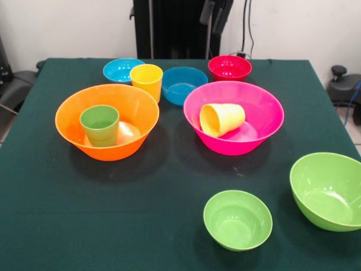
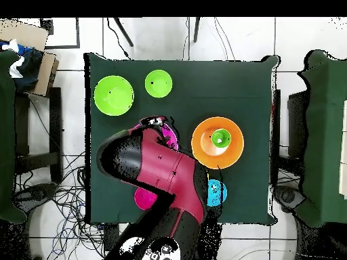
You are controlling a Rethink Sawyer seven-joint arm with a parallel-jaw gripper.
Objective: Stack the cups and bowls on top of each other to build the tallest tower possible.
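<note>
Your arm (image 2: 162,169) hangs over the large hot pink bowl (image 1: 265,113), and the gripper (image 2: 156,124) sits above its far rim in the overhead view. I cannot tell whether it is spread or pressed together.

Directly below the gripper, 1 yellow cup (image 1: 221,118) lies on its side inside that pink bowl. That is your first risk: a tipped, tapered cup on a glossy curved floor will likely roll or squirt away if you close on it off-centre.

Off to one side of the gripper, the green cup (image 1: 100,125) stands upright in the large orange bowl (image 1: 67,113). Beyond the gripper, away from the base, are the 2 lime green bowls (image 1: 237,219), 1 small and 1 large (image 1: 327,192). Back toward the base sit the orange-yellow cup (image 1: 146,80), the light blue bowl (image 1: 122,69), the darker blue bowl (image 1: 184,84) and the red-pink bowl (image 1: 229,68), close together.

Nothing is really stacked yet. Nesting bowls gains little height, and slick rims may slide. Reaching into that crowded back row could knock a neighbour.
</note>
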